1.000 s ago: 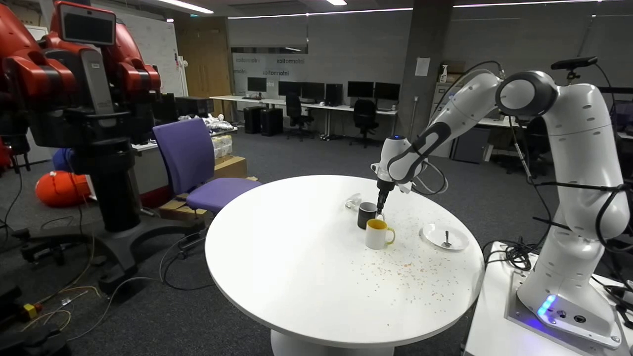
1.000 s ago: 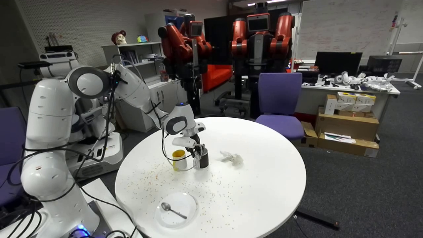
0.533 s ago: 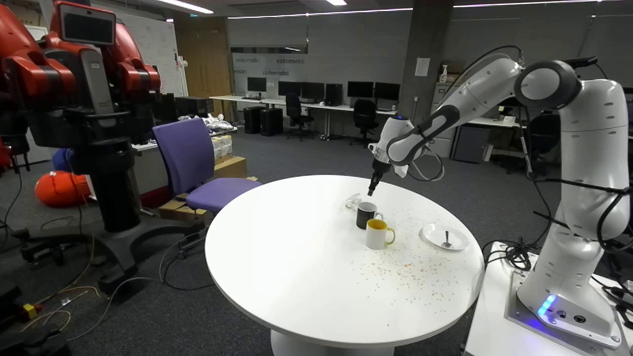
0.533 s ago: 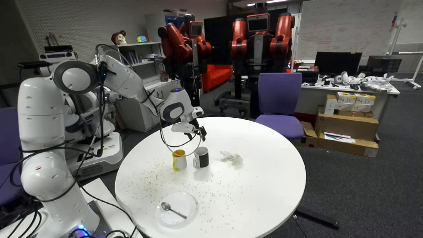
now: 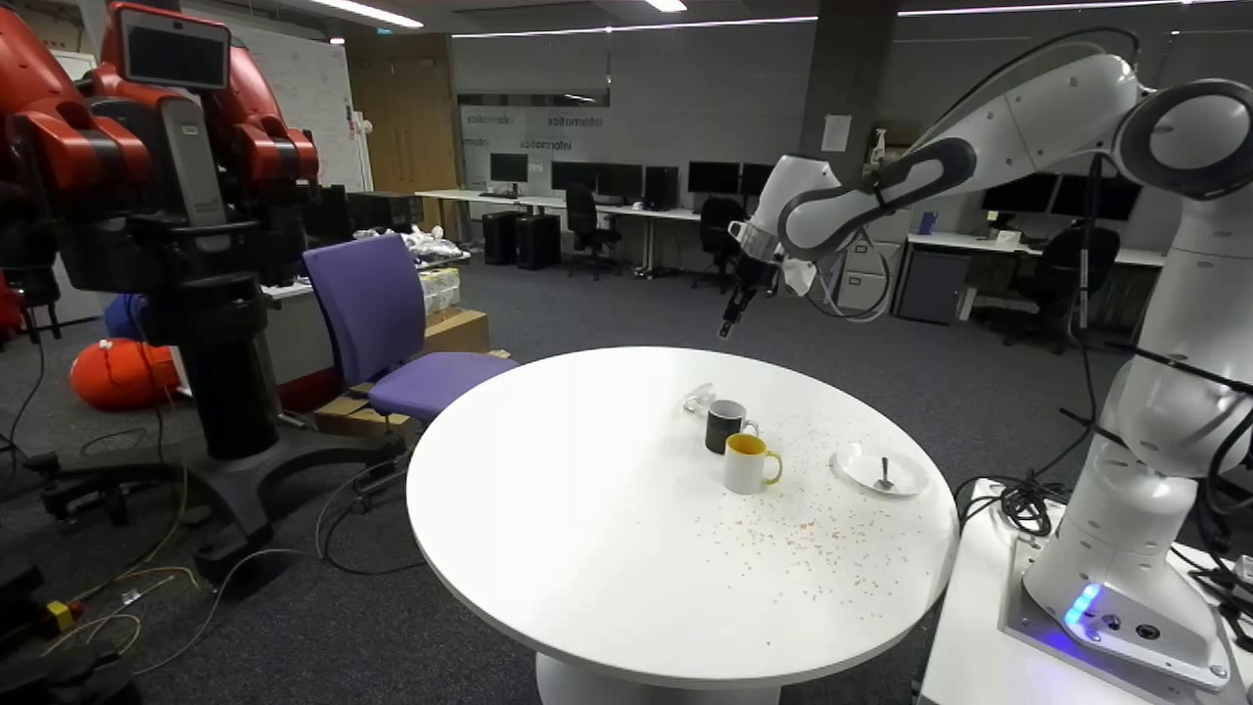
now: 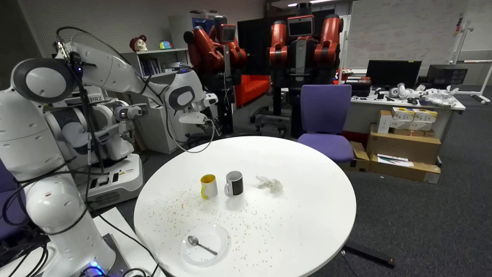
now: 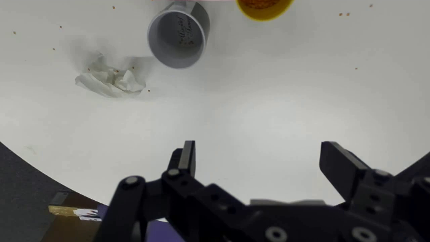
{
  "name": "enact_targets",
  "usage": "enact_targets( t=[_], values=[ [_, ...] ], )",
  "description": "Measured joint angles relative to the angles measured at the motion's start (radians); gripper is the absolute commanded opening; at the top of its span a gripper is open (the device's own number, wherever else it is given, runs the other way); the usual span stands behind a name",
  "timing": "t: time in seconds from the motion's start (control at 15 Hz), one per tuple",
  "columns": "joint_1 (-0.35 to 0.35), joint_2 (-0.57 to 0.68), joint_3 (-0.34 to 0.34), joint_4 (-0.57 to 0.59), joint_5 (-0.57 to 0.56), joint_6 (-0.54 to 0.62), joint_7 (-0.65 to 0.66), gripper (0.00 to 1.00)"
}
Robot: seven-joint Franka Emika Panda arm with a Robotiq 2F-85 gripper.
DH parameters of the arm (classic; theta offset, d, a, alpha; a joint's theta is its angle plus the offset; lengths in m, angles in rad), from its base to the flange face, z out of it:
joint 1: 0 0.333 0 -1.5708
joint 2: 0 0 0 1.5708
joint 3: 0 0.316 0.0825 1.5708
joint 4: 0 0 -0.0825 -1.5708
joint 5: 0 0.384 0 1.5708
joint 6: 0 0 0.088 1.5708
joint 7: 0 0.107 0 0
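The claw (image 7: 258, 148) hung empty above the desk (image 6: 323, 207), jaws spread wide, touching nothing. In an exterior view the black-and-white mug (image 6: 235, 184) stood upright, nearer than the claw, with the yellow-lined mug (image 6: 210, 188) just to its left and crumpled tissue (image 6: 271, 185) to its right. The step looked like a free hover; grasping the black-and-white mug would have called for lowering first.

The round white table (image 5: 568, 529) is viewed obliquely in both exterior views, downward and nearer in the wrist view.
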State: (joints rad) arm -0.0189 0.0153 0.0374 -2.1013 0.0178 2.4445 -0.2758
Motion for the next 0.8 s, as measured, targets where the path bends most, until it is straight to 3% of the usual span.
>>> enact_targets(
  t=[0.4, 0.8],
  values=[
    [0.046, -0.148, 0.005, -0.003, -0.001, -0.172, 0.044, 1.0],
    [0.059, -0.195, 0.007, -0.021, -0.001, -0.182, 0.053, 1.0]
  ],
)
